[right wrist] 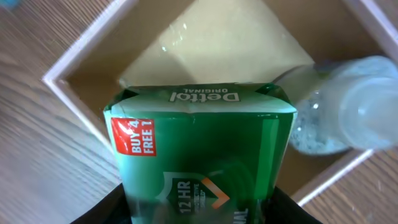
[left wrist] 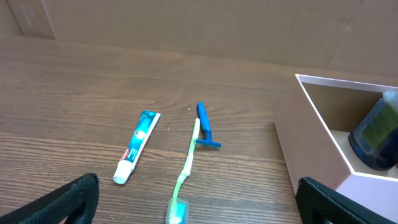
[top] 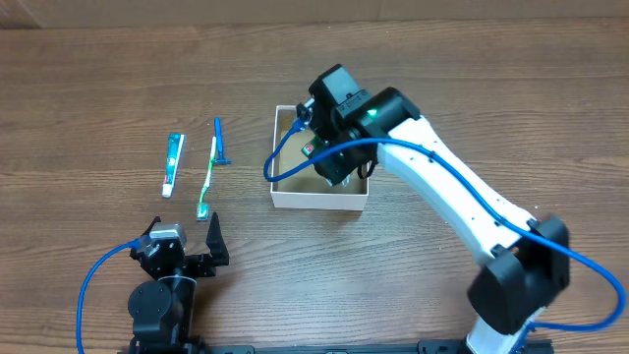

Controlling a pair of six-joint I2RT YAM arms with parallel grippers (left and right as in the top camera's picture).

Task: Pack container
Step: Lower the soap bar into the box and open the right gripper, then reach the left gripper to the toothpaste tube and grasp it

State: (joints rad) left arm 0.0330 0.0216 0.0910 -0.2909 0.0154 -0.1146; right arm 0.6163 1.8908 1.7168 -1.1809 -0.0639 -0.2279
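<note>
The container (top: 319, 201) is a white square box with a brown floor, at the table's middle; it also shows in the left wrist view (left wrist: 311, 155) and the right wrist view (right wrist: 74, 93). My right gripper (top: 332, 162) (right wrist: 199, 214) is over it, part open around a green Dettol soap box (right wrist: 199, 143) held above the floor. A clear bottle (right wrist: 348, 106) (left wrist: 376, 134) stands inside against the right wall. My left gripper (top: 187, 241) (left wrist: 199, 208) is open and empty, near the front left.
Left of the container lie a toothpaste tube (top: 173, 163) (left wrist: 138, 144), a green toothbrush (top: 207, 182) (left wrist: 186, 165) and a blue razor (top: 220, 141) (left wrist: 205, 124). The toothbrush head is just ahead of my left fingers.
</note>
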